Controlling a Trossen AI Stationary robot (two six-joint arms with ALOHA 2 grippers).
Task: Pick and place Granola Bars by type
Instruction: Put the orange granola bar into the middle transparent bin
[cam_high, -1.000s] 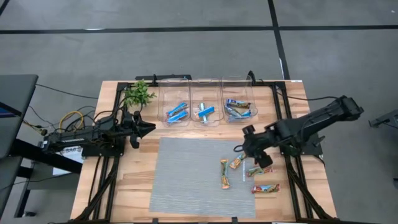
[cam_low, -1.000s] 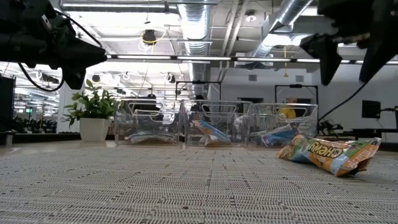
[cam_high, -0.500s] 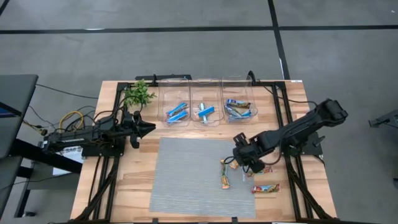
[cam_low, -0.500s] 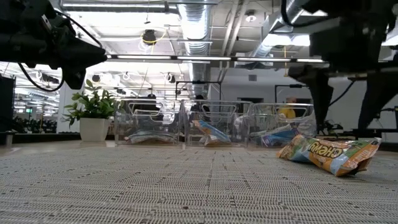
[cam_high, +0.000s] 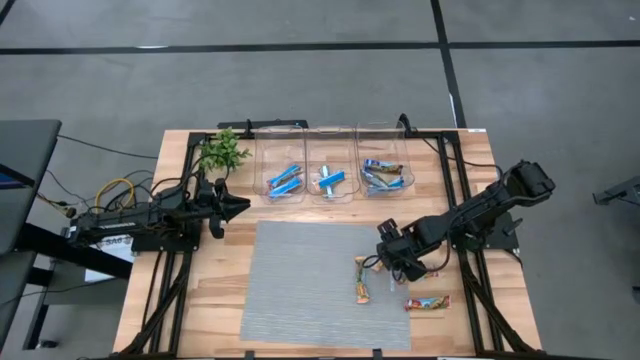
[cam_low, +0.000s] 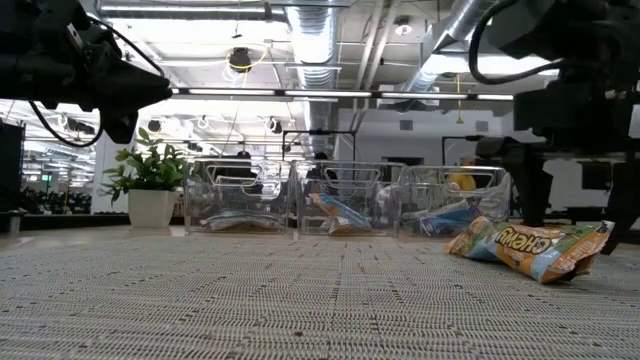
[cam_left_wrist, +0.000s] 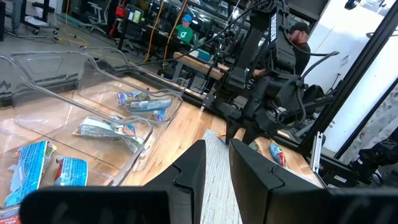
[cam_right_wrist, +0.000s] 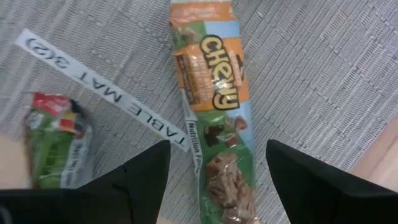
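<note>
A tan/orange Chewy bar lies flat on the grey mat, next to a white mat label. My right gripper is open, low over this bar, one finger on each side, touching nothing. In the low view the gripper stands just behind the bar. A green and red bar lies close by. Other bars rest on the mat and the wood. My left gripper waits at the table's left, open by a narrow gap.
Three clear bins stand in a row at the far edge: two with blue bars, one with mixed wrappers. A small green plant sits left of them. A black frame rail runs along the table's right side.
My right gripper has moved toward the table's left and down, from above the mat's right edge to low over the tan bar. It has stayed open. The bars have not moved.
</note>
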